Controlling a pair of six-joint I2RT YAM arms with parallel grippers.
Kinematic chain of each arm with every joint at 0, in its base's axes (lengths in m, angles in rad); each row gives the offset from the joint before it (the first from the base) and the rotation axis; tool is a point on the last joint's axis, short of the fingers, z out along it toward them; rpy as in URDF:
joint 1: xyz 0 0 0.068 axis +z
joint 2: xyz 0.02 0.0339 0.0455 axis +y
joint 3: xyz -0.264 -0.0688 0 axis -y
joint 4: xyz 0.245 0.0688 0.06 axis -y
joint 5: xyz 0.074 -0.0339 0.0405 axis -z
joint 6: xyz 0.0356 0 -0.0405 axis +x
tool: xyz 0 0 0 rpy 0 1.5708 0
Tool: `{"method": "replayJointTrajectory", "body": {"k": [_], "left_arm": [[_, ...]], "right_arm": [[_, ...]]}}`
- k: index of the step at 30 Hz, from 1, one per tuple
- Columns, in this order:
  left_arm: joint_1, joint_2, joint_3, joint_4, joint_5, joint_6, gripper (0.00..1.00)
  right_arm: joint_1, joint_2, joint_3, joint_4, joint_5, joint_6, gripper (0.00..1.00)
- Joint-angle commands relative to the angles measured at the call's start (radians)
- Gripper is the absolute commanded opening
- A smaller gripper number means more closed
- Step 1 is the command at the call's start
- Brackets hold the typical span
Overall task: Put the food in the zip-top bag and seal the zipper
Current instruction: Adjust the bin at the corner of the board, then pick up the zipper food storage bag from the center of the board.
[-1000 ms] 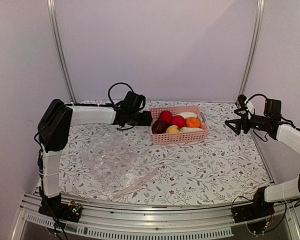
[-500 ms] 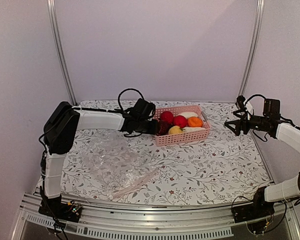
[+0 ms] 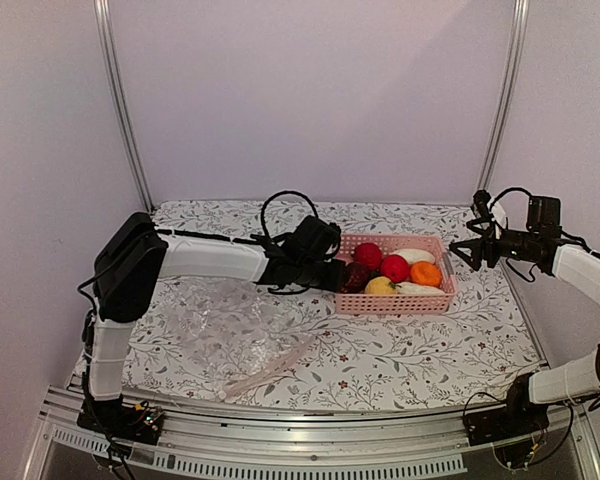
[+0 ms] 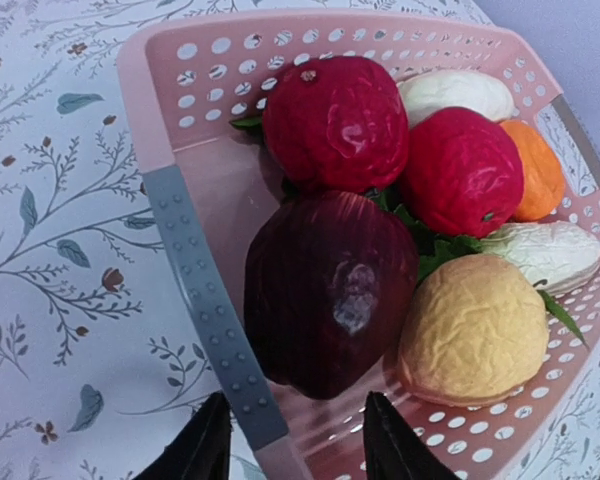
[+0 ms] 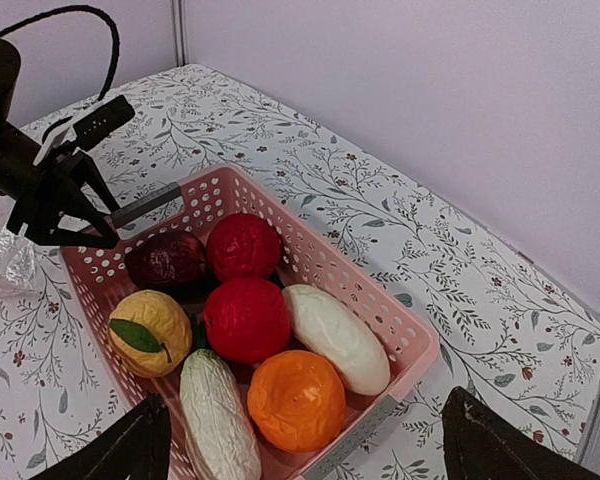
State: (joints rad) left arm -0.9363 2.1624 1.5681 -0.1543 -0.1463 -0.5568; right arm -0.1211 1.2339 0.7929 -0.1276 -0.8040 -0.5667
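lying flat on the near-left of the desk [image 3: 430, 350], the zip-top bag [image 3: 225, 330] shows nothing inside. its zipper [image 3: 270, 368] runs aslant, near-left to far-right, with the mouth facing the arm bases. step in hand, by my reading: shifting the basket to the right and letting go of it.

further back, the left gripper [image 4: 295, 440], spread and empty, straddles the left wall of the pink basket [image 3: 395, 305], just short of the maroon piece [image 4: 330, 290]. next move calls for advancing, then pinching it. the right gripper [image 3: 460, 250], spread and empty, hovers off the basket's right end.
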Motion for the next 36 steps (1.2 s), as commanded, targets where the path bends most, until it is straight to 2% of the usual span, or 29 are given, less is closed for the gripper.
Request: {"method": "replayJointTrajectory", "body": {"k": [1, 3, 6, 11, 17, 20, 22, 24, 27, 29, 32, 36], "left_arm": [[-0.026, -0.024, -0.022, 0.002, -0.013, -0.059, 0.53], [-0.03, -0.066, -0.034, -0.002, -0.045, -0.041, 0.6], [-0.037, -0.161, -0.074, -0.017, -0.099, 0.018, 0.65], [-0.06, -0.346, -0.225, -0.049, -0.157, 0.163, 0.66], [-0.148, -0.48, -0.344, -0.206, -0.204, 0.287, 0.57], [-0.196, -0.517, -0.382, -0.319, -0.241, 0.229, 0.51], [-0.211, -0.55, -0.415, -0.377, -0.213, 0.158, 0.5], [-0.217, -0.591, -0.45, -0.428, -0.175, 0.086, 0.48], [-0.216, -0.674, -0.52, -0.483, -0.157, 0.011, 0.46], [-0.2, -0.737, -0.581, -0.492, -0.173, -0.025, 0.43], [-0.126, -0.828, -0.684, -0.444, -0.138, -0.088, 0.4], [-0.008, -0.93, -0.833, -0.283, -0.049, -0.175, 0.4]], "right_arm": [[-0.006, 0.009, 0.023, -0.025, -0.011, -0.013, 0.93], [-0.006, 0.007, 0.023, -0.027, -0.011, -0.014, 0.93], [-0.006, 0.004, 0.025, -0.03, -0.014, -0.016, 0.93], [-0.006, 0.0, 0.028, -0.039, -0.019, -0.02, 0.93], [-0.006, -0.006, 0.035, -0.053, -0.027, -0.031, 0.92], [-0.006, -0.009, 0.036, -0.076, -0.061, -0.05, 0.9], [0.013, -0.007, 0.052, -0.117, -0.079, -0.08, 0.84], [0.125, 0.004, 0.095, -0.199, -0.029, -0.114, 0.73], [0.422, 0.025, 0.106, -0.262, 0.144, -0.186, 0.55], [0.557, 0.047, 0.11, -0.264, 0.166, -0.199, 0.49], [0.712, 0.134, 0.162, -0.296, 0.169, -0.227, 0.39], [0.892, 0.304, 0.276, -0.364, 0.293, -0.282, 0.26]]}}
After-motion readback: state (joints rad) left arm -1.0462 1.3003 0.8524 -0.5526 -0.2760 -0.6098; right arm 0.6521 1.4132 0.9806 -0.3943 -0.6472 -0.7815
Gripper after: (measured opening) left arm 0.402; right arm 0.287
